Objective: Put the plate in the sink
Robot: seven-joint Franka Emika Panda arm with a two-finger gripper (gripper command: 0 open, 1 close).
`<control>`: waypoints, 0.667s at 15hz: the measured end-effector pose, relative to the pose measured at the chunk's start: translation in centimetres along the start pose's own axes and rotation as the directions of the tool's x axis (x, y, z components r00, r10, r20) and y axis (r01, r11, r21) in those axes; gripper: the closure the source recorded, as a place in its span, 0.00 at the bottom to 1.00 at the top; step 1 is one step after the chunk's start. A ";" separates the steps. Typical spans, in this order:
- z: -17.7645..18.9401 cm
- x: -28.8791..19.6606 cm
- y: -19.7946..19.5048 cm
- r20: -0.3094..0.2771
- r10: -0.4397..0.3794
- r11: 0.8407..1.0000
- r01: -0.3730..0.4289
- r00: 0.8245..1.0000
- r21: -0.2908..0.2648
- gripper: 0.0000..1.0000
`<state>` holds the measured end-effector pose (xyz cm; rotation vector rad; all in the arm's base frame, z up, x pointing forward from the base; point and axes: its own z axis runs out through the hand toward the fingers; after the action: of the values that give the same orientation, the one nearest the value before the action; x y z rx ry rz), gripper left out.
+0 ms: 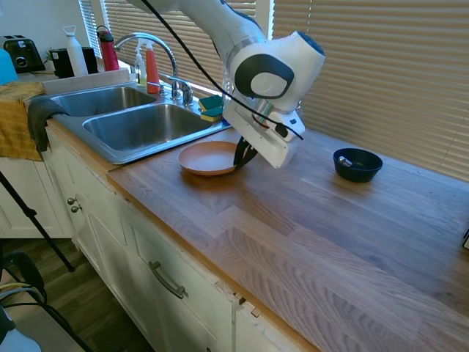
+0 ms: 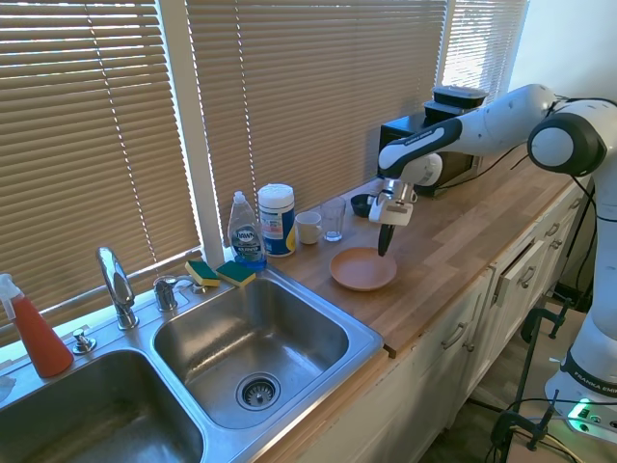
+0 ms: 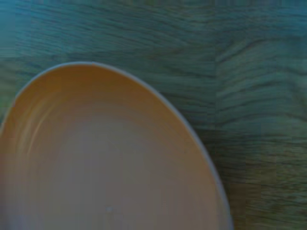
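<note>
The wooden butcher-block surface (image 2: 453, 241) has the salmon-orange plate (image 2: 362, 269) just above it near the sink (image 2: 362, 333) set into it. Further along sits a dark blue bowl (image 1: 357, 164), and by the blinds stand a dish-soap bottle (image 2: 246, 231), a wipes canister (image 2: 277, 220), a white cup (image 2: 308, 228) and a glass (image 2: 334, 220).

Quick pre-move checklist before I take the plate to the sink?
1. Plate just off the counter beside the sink: ok.
2. Gripper down at the plate's rim: ok.
3. Fingers astride the rim: cannot tell.
4. Grip closed on plate: cannot tell.
5. Near basin free of dishes: ok.
6. Blue bowl out of the path: ok.
</note>
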<state>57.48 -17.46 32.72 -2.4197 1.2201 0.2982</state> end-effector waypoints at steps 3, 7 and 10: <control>-1.7 -1.8 -1.4 0.002 -0.031 0.999 0.031 1.000 0.014 1.00; -3.6 -7.8 -7.1 -0.031 -0.084 0.996 0.085 0.996 0.014 1.00; -1.8 -13.2 -12.4 -0.073 -0.127 0.991 0.125 0.989 -0.037 1.00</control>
<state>59.68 -2.24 42.49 -2.5438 1.0948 0.1921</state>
